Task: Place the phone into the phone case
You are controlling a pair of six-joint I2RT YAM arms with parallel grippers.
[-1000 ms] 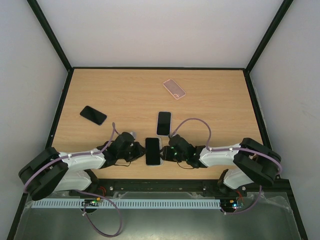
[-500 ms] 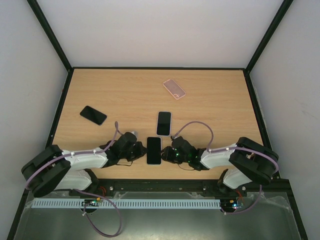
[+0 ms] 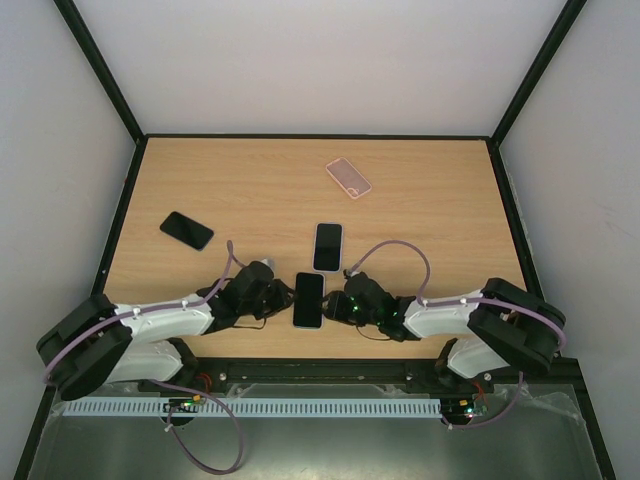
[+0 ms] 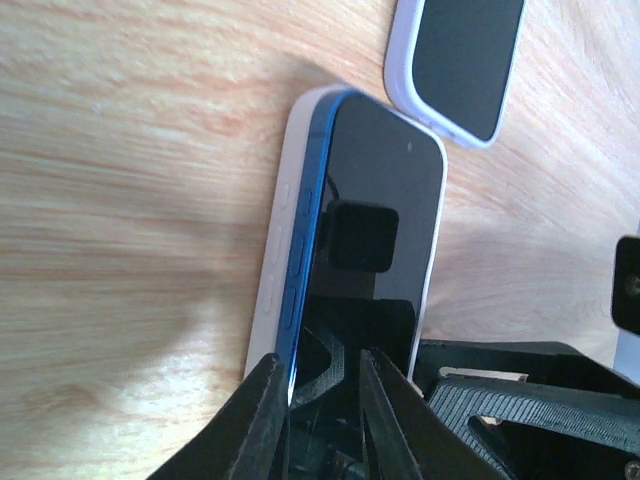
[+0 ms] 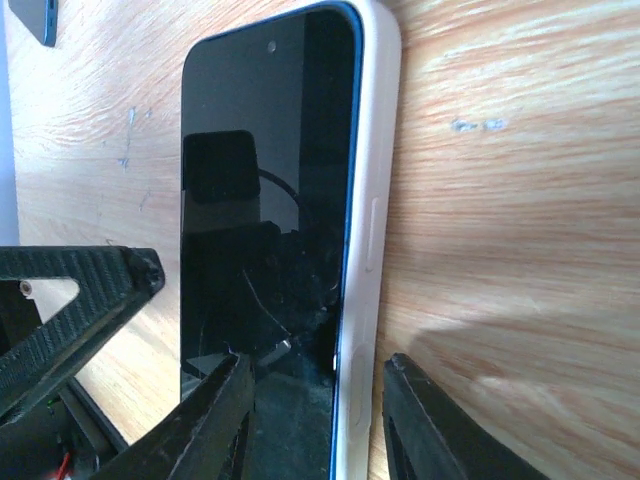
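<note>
A blue phone (image 3: 309,297) lies screen up in a white case (image 3: 298,323) at the near middle of the table. In the left wrist view the phone (image 4: 385,230) has its blue left edge standing above the case wall (image 4: 270,280). My left gripper (image 3: 281,298) (image 4: 320,425) is slightly open, one finger (image 4: 262,425) at that raised edge and the other over the screen. My right gripper (image 3: 334,304) (image 5: 318,425) is open, astride the right side of the phone (image 5: 260,200) and the case (image 5: 372,190).
A second phone in a white case (image 3: 327,246) (image 4: 455,60) lies just beyond. A bare black phone (image 3: 186,230) lies far left. A pink case (image 3: 348,178) lies at the back. The near table edge is right behind both grippers.
The phone and case have shifted slightly. My left gripper has moved a little closer to the phone's left edge. The right gripper has barely moved.
</note>
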